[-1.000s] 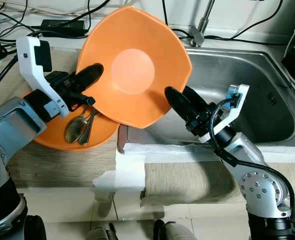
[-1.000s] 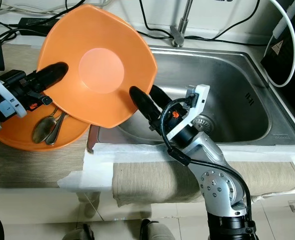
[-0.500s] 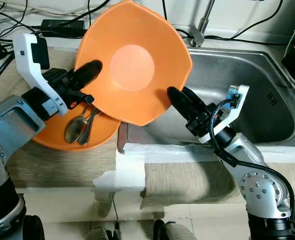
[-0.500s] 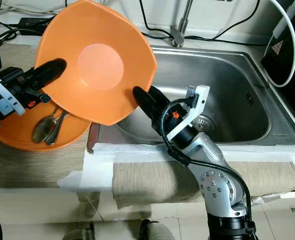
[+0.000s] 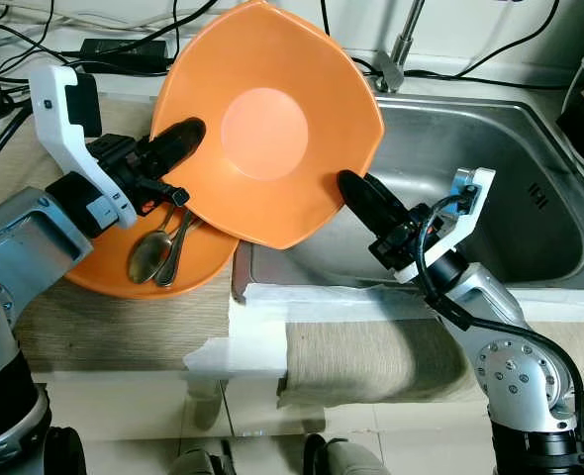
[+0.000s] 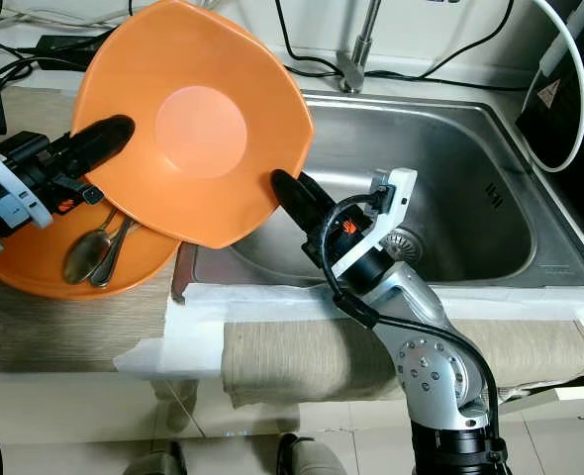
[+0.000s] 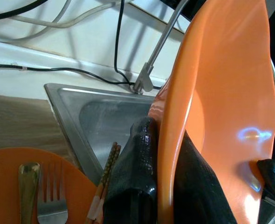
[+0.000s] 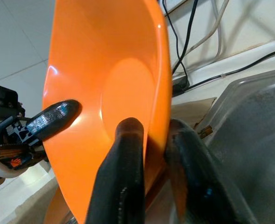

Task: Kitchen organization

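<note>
A large orange bowl (image 5: 262,129) hangs tilted over the counter's edge and the sink's left side, its inside facing me. My left gripper (image 5: 178,139) is shut on its left rim, one finger (image 7: 128,182) on each side of the wall. My right gripper (image 5: 356,193) reaches up from the sink side. It pinches the lower right rim between its fingers (image 8: 126,163). Below the bowl lies a flat orange plate (image 5: 203,265) with a spoon (image 5: 148,255) and a fork (image 5: 176,252).
The steel sink (image 5: 490,168) lies to the right, with the faucet (image 5: 401,49) behind it. A beige towel (image 5: 371,356) hangs over the counter's front. Cables and a power brick (image 5: 124,45) run along the back. Chopsticks (image 7: 107,172) lie by the plate.
My right gripper has stayed at the bowl's lower right rim, where its fingers straddle it. The bowl has tilted slightly higher. My left gripper keeps its hold.
</note>
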Available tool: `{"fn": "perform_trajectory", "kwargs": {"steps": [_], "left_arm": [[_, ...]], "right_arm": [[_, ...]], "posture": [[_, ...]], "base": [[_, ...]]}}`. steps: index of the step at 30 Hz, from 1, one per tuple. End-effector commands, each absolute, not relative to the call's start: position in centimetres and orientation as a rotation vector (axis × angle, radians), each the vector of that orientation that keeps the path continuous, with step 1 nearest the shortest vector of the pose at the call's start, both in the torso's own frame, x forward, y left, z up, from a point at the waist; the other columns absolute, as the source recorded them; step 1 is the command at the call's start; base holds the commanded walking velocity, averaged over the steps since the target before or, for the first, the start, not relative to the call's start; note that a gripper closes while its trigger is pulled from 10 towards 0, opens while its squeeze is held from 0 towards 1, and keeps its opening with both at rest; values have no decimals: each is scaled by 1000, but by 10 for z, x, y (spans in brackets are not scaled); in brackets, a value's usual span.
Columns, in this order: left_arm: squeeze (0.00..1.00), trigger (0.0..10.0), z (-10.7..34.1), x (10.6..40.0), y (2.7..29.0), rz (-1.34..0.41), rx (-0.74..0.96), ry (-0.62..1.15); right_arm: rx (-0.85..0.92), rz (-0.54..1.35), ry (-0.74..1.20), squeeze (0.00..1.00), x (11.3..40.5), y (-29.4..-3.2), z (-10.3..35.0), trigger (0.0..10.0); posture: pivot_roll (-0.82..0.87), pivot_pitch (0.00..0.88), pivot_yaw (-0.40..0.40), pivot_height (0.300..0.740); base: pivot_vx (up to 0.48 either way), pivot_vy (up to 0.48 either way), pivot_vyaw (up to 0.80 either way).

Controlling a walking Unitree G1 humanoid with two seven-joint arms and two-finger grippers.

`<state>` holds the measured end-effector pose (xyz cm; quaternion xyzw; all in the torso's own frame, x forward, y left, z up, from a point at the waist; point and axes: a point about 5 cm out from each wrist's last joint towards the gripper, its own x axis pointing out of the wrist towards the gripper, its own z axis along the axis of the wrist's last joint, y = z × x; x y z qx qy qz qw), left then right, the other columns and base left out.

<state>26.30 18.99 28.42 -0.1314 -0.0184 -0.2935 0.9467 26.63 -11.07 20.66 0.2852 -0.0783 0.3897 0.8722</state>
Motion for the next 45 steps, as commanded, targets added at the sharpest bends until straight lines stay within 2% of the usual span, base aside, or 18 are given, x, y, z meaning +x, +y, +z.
{"fn": "perform_trajectory", "kwargs": {"steps": [1, 2, 3, 4, 5, 16, 17, 18, 19, 21, 22, 26, 27, 39, 40, 41, 42, 45], "left_arm": [[0, 0, 288, 260, 187, -619, -230, -69], [0, 0, 289, 260, 187, -618, -219, -77], [0, 1882, 290, 260, 187, -614, -200, -88], [0, 4863, 290, 259, 186, -609, -184, -97], [0, 10000, 291, 259, 185, -611, -170, -109], [0, 10000, 294, 256, 178, -655, -149, -140], [0, 9373, 294, 254, 177, -670, -150, -141], [0, 9373, 294, 254, 177, -670, -150, -141], [0, 0, 293, 254, 175, -687, -161, -142], [0, 0, 293, 254, 175, -691, -164, -143], [0, 0, 294, 254, 175, -689, -168, -148], [0, 0, 294, 254, 175, -687, -168, -153], [0, 0, 294, 254, 175, -683, -169, -158], [0, 0, 292, 250, 168, -736, -165, -167], [0, 0, 292, 250, 168, -737, -163, -166], [0, 0, 292, 250, 168, -737, -163, -166], [0, 0, 292, 250, 168, -737, -161, -166], [0, 0, 292, 249, 168, -736, -153, -164]], "right_arm": [[598, 787, -156, 0, 267, -116, 205, 0], [599, 786, -156, 0, 268, -116, 205, 0], [599, 785, -157, 0, 268, -117, 205, 0], [599, 782, -157, 0, 268, -117, 205, 0], [599, 778, -156, 0, 268, -117, 205, 0], [599, 757, -151, 0, 269, -119, 203, 0], [598, 754, -150, 0, 269, -119, 203, 0], [598, 754, -150, 0, 269, -119, 203, 0], [594, 747, -148, 0, 270, -119, 202, 0], [592, 746, -148, 0, 270, -119, 203, 0], [585, 741, -147, 0, 270, -119, 203, 5765], [581, 738, -147, 0, 270, -119, 203, 5765], [582, 733, -145, 1000, 271, -120, 203, 10000], [593, 699, -127, 1000, 275, -118, 200, 10000], [590, 693, -122, 639, 275, -118, 199, 10000], [590, 693, -122, 639, 275, -118, 199, 10000], [589, 690, -119, 0, 275, -119, 199, 10000], [597, 688, -112, 0, 274, -118, 198, 10000]], "posture": [[-103, 123, -81, 740], [-103, 123, -81, 740], [-103, 123, -81, 740], [-106, 119, -80, 740], [-107, 116, -80, 740], [-110, 117, -79, 740], [-110, 118, -79, 740], [-110, 118, -79, 740], [-111, 119, -80, 740], [-110, 120, -81, 740], [-111, 126, -83, 740], [-110, 125, -84, 740], [-110, 126, -87, 740], [-111, 127, -85, 740], [-109, 128, -85, 740], [-109, 128, -85, 740], [-109, 128, -85, 740], [-105, 134, -86, 740]], "base": [[0, 0, 0], [0, 0, 0], [0, 0, 0], [0, 0, 0], [0, 0, 0], [0, 0, 0], [0, 0, 0], [0, 0, 0], [0, 0, 0], [0, 0, 0], [0, 0, 0], [0, 0, 0], [0, 0, 0], [0, 0, 0], [0, 0, 0], [0, 0, 0], [0, 0, 0], [0, 0, 0]]}}
